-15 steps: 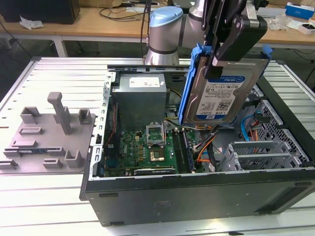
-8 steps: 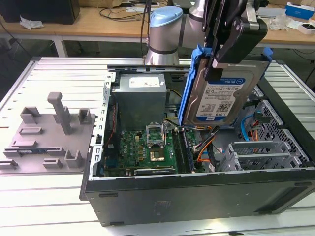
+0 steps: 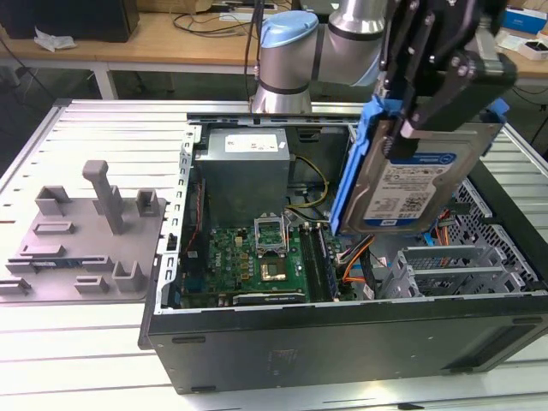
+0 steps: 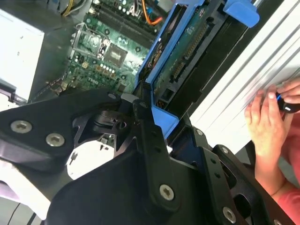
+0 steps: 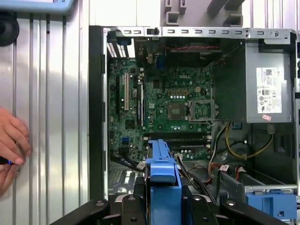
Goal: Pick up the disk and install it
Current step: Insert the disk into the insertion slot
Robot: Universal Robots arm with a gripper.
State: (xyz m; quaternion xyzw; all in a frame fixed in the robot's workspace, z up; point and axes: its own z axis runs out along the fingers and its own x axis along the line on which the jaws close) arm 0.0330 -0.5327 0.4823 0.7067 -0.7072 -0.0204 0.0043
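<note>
Disk, raised over the open computer case at the exterior view's right:
- white disk label with blue bands
- rows of dark print and barcode-like blocks, none legible

Power supply, far end of the case:
- exterior view: white top sticker with faint grey lines of print, not legible
- first wrist view: white rating label on its face, with dense small print and round marks too fine to read
- small pink sticker just beside the rating label, print unreadable

Motherboard:
- one short word in white lettering near the processor socket
- tiny white component markings scattered across the green board, not legible
</note>
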